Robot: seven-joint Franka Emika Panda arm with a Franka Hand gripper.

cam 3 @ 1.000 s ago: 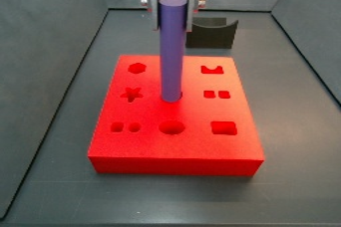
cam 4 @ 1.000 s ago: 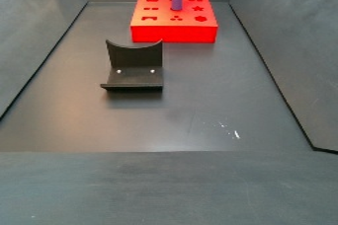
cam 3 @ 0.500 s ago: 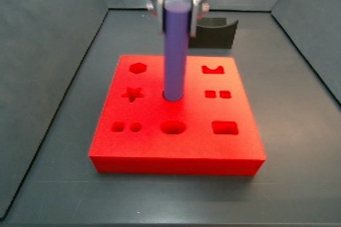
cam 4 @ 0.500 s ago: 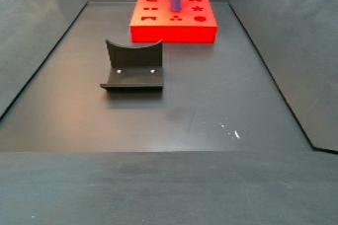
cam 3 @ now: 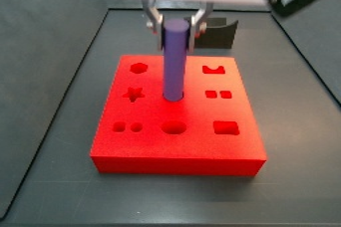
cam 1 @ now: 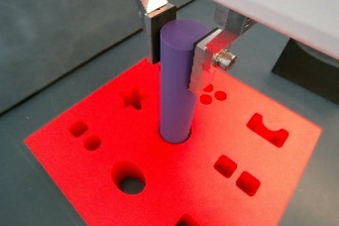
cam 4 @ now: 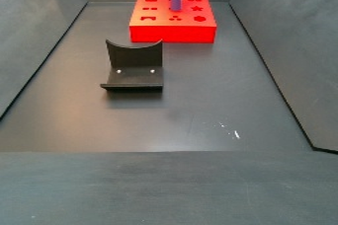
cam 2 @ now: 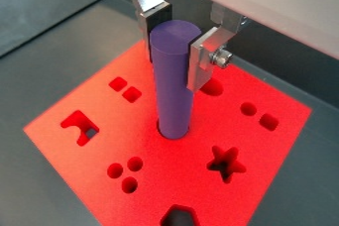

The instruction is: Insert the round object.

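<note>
The gripper [cam 1: 185,34] is held above the red block, pointing straight down. Its two flat silver fingers [cam 2: 209,56] are seen in both wrist views, set on opposite sides of the upright purple rod [cam 1: 177,81] near its top. The dark pads are pressed against the rod, so it is clasped. In a side view the gripper [cam 3: 177,17] is seen at the rod's upper end.

Even, soft light (blurred arm overhead), faint floor glare

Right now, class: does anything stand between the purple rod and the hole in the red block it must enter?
Nothing visible does. The purple rod, between the gripper fingers, stands upright with its lower end already in the red block's centre hole.
</note>
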